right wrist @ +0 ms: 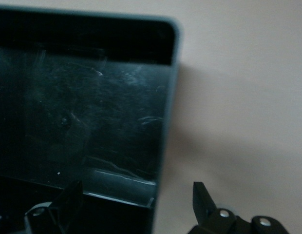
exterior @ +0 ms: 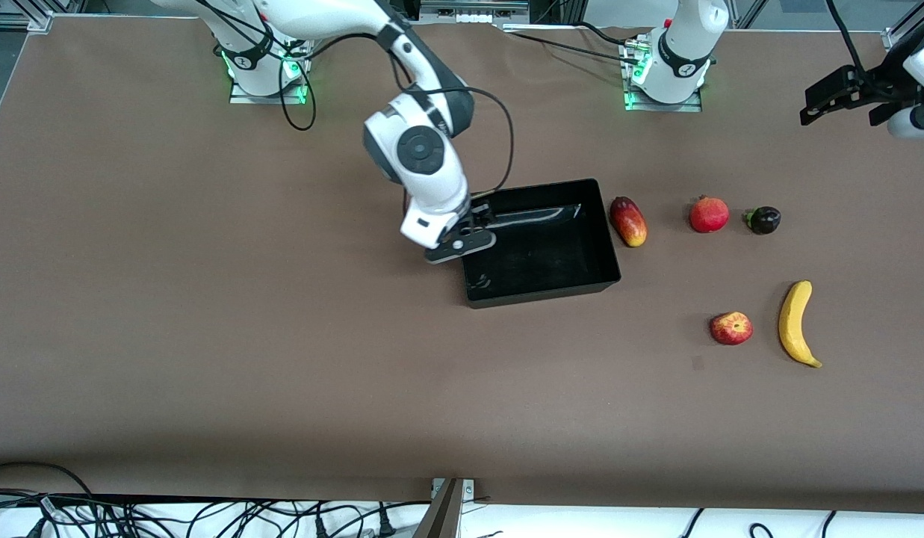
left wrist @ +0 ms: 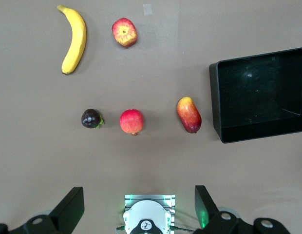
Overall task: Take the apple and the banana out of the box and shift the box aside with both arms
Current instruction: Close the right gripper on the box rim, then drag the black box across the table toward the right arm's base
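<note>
Banana: long curved yellow banana (exterior: pixel 796 323), nearest the front edge, beside small red-and-yellow apple (exterior: pixel 731 328).
Bin: black open-top plastic bin (exterior: pixel 577 288), mid-table.
Right gripper (exterior: pixel 462 237): mine, released, straddling the bin's wall.
Left gripper (exterior: pixel 831 96): mine, released, waiting above the table's end.

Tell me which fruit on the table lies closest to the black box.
The mango, the oblong red-and-yellow fruit, lies just beside the box. The pomegranate, apple and banana lie farther toward the left arm's end.
</note>
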Robot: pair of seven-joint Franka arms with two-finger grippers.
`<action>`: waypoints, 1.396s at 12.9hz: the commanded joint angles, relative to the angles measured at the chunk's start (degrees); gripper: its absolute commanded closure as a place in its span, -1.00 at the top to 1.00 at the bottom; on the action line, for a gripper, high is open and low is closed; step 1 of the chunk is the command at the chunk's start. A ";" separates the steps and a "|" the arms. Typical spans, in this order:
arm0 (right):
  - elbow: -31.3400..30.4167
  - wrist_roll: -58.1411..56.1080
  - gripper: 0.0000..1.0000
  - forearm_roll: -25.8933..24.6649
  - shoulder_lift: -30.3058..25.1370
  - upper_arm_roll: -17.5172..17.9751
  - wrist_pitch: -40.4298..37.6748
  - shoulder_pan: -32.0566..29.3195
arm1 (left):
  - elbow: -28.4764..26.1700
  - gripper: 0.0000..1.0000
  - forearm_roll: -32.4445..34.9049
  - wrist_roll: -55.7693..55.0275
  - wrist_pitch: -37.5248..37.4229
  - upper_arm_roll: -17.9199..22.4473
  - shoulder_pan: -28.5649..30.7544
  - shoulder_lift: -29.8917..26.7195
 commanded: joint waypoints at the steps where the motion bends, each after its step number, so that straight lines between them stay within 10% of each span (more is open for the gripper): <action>1: 1.73 2.24 1.00 -3.04 3.35 -0.92 1.91 1.82 | 3.17 1.00 -1.03 -0.67 -2.05 -2.98 3.24 2.46; 5: 1.73 2.24 0.49 -7.01 5.38 -1.01 3.05 1.83 | 5.54 1.00 -1.12 -0.94 -4.68 -3.08 3.42 2.81; 8: 1.55 1.28 -0.99 -7.27 5.21 -1.01 3.32 1.39 | 5.54 1.00 -1.03 -0.94 -4.86 -3.25 4.03 3.08; 18: 1.46 -8.79 -1.00 -4.92 -6.37 -1.09 -13.87 -14.39 | 5.37 1.00 -0.41 -0.15 -3.55 -6.33 7.90 3.61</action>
